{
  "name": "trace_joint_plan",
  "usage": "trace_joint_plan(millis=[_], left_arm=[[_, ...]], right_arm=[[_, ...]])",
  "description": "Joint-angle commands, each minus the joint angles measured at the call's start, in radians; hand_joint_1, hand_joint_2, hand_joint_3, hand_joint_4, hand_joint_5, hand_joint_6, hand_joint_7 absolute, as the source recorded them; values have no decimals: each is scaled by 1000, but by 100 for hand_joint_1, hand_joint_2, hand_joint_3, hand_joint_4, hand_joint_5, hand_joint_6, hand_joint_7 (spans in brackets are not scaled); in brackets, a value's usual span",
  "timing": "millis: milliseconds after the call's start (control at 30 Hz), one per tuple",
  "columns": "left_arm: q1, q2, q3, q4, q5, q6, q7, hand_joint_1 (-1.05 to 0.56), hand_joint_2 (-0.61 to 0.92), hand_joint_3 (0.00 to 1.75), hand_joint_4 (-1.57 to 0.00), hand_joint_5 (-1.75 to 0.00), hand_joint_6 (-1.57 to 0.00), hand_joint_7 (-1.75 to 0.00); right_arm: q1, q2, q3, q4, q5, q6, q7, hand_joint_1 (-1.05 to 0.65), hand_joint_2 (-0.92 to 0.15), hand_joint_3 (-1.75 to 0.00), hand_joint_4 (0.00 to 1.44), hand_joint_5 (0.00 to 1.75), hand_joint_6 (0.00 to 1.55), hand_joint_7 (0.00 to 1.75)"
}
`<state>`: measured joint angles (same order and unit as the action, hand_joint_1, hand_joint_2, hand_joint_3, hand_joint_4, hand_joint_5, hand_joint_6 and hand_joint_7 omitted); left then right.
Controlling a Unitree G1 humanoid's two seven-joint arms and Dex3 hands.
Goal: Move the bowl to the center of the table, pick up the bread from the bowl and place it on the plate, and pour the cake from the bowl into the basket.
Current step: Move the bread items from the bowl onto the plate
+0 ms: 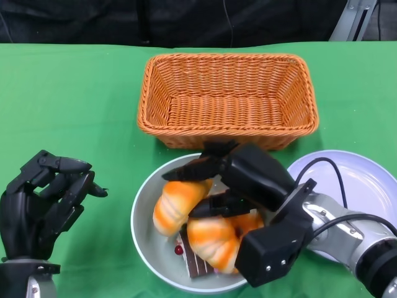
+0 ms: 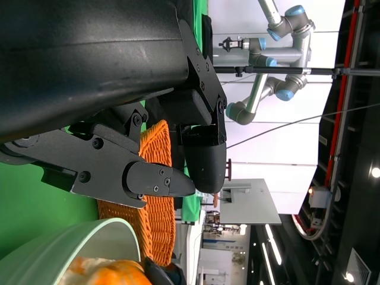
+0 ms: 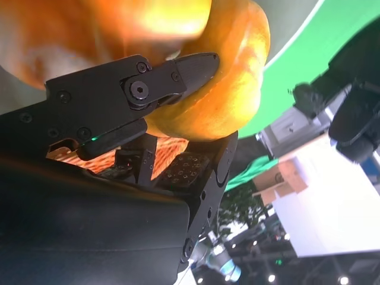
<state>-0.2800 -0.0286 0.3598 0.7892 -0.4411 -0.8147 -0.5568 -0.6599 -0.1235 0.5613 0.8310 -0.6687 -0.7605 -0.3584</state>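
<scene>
A green desk (image 1: 74, 93) carries one wicker basket (image 1: 227, 99), which lies just beyond the right robot hand (image 1: 232, 183), one pale plate (image 1: 360, 186) beside that hand's forearm, and one grey-green bowl (image 1: 144, 233) beneath its fingers. In the bowl lie two orange bread rolls and one dark slice of cake (image 1: 193, 257) with a red berry on it. The right robot hand reaches down into the bowl with its fingers partly closed around the far bread roll (image 1: 214, 242), while the other bread roll (image 1: 177, 205) lies on the near side of its fingertips. The right wrist view shows what the head view hides: a black fingertip (image 3: 193, 68) pressed against the roll's orange crust (image 3: 231, 89). The left robot hand (image 1: 43, 198) hovers well to the left of the bowl, fingers curled loosely and holding nothing; its wrist view catches the bowl's rim (image 2: 89, 234) and the basket's edge (image 2: 157, 178) past its fingers (image 2: 148, 181).
</scene>
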Motion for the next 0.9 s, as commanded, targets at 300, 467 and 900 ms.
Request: trace_joint_plan(millis=[300,467,900], left_arm=[[-2,19,11,15,5,-5,18,-18,91,31,-86,-130,-86,-107],[-7,23,12,33,12,-16,18,-19,91,29,-85,-130,-86,-107],[-9,26,11,45,1,-10,4,-19,92,28,-86,-130,-87,-104]], right_arm=[[93,-73,-138,-212,110,-18,104,-18,-91,-21,68,143,79,90],[119,-75,-170,-257,152,-49,128,-17,-80,-42,69,153,71,116],[200,-55,-275,-435,258,10,225,-21,-62,-75,69,171,71,122]])
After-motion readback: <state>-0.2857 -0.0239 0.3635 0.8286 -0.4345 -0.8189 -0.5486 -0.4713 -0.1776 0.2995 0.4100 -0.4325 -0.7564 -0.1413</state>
